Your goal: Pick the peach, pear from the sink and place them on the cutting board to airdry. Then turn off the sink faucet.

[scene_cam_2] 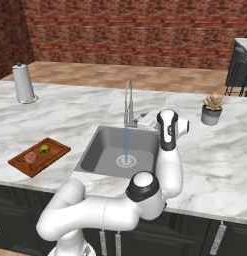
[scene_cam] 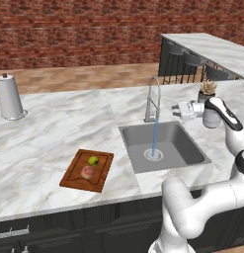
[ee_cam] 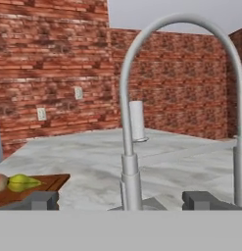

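Tool: the tool (ee_cam: 120, 200) has its fingers spread wide and holds nothing; in the hand view its two dark tips rise at lower left and lower right, with the faucet's hanging spout between them. In the left base view it sits right of centre, just beside the faucet.
Sink faucet: the sink faucet (scene_cam: 152, 99) is a chrome gooseneck at the back rim of the basin, centre of the left base view; a blue stream of water falls from its spout to the drain.
Sink: the sink (scene_cam: 185, 148) is a grey basin set in the counter, centre right in the left base view; no fruit shows inside.
Cutting board: the cutting board (scene_cam: 104, 165) is reddish-brown wood, lower left of centre in the left base view, well apart from the basin.
Peach: the peach (scene_cam: 87, 172) is pinkish and lies on the board.
Pear: the pear (scene_cam: 93, 160) is yellow-green and lies on the board just beside the peach; whether they touch is hard to tell.
Counter: the counter (scene_cam: 49, 138) is white marble.
Paper-towel roll: the paper-towel roll (scene_cam: 9, 97) stands upright at upper left.
Potted plant: the potted plant (scene_cam_2: 212, 108) stands at right centre of the right base view.
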Motion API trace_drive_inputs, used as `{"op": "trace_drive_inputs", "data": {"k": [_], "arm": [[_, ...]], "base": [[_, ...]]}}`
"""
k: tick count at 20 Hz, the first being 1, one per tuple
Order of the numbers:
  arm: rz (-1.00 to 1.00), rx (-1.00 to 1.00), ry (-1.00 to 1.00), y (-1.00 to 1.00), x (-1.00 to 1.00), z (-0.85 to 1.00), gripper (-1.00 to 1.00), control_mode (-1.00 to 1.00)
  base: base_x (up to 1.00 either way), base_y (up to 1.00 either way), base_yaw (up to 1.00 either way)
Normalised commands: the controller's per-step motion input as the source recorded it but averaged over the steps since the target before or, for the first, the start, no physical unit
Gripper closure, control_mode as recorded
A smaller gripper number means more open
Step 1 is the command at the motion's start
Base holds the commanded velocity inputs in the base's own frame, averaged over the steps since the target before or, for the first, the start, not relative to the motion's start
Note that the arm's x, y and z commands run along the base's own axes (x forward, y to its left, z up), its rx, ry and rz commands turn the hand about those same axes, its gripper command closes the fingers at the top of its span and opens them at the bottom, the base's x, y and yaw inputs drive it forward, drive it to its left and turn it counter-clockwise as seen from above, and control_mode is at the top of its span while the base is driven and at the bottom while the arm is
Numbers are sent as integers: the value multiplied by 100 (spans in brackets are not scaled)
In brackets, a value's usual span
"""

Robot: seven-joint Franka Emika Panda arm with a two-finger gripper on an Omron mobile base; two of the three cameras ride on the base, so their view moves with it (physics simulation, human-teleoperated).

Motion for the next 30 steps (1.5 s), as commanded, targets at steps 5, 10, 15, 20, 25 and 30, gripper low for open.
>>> {"op": "trace_drive_inputs", "data": {"k": [5,10,15,20,25,30], "arm": [[-3,0,0,0,13,-9,-100,-100],[-3,0,0,0,9,-14,-100,-100],[-4,0,0,2,10,-16,-100,-100],[-3,0,0,1,17,-14,-100,-100],[0,0,0,0,23,-12,-100,-100],[0,0,0,0,32,-9,-100,-100]], "base": [[0,0,0],[0,0,0],[0,0,0],[0,0,0],[0,0,0],[0,0,0]]}}
